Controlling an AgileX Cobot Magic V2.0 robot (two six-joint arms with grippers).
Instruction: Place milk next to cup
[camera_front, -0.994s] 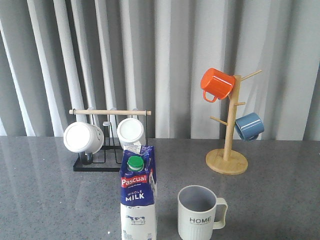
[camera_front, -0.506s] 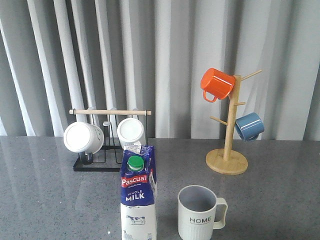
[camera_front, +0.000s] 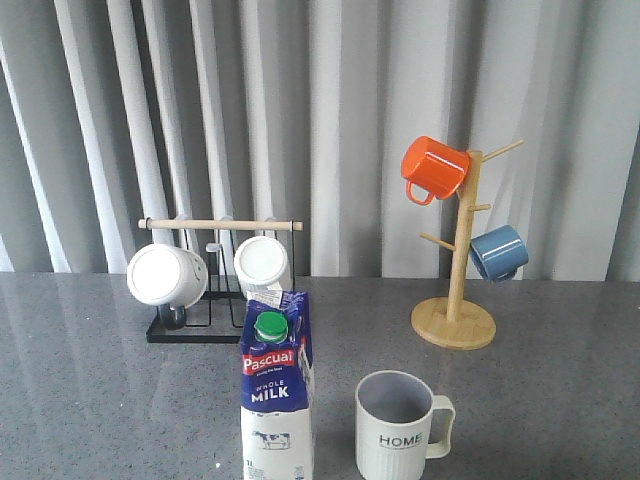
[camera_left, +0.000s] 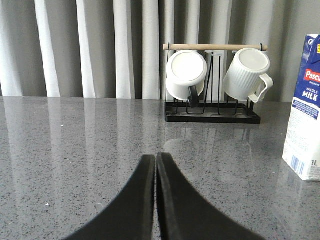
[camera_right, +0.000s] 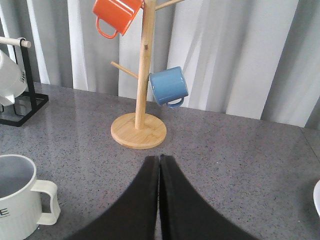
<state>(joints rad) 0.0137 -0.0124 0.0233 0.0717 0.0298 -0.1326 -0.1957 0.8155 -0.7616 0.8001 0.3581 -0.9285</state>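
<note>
nothing has moved since the earlier frames as far as i can see, the front view looks identical across all three.

closest in, the left end effector (camera_left: 155, 162) has its two black fingers pressed together, holding nothing, hanging just over the grey speckled worktop (camera_left: 75, 150). same deal with the right end effector (camera_right: 159, 165), fingers closed flat against each other and nothing between them. neither arm shows up in the front view.

at the near edge of the front view the milk (camera_front: 277, 390) stands upright on the worktop, green cap facing the camera, red pascual label and "whole milk" under it, cow drawing on the white lower part. just beside it, on the robot's right, sits the cup (camera_front: 398, 428), smooth white with "home" on it, handle pointing right. there's a small gap between them, not touching. the left wrist view catches the edge of the carton, the right wrist view catches the cup's rim and handle.

further back on the left is a black wire rack (camera_front: 190, 325) with a wooden bar on top and two white mugs (camera_front: 167, 274) hanging off it. back right is a wooden mug tree (camera_front: 455, 320) carrying an orange mug (camera_front: 433, 168) up high and a blue mug (camera_front: 498, 252) lower down. behind everything, grey pleated curtains (camera_front: 340, 100).
</note>
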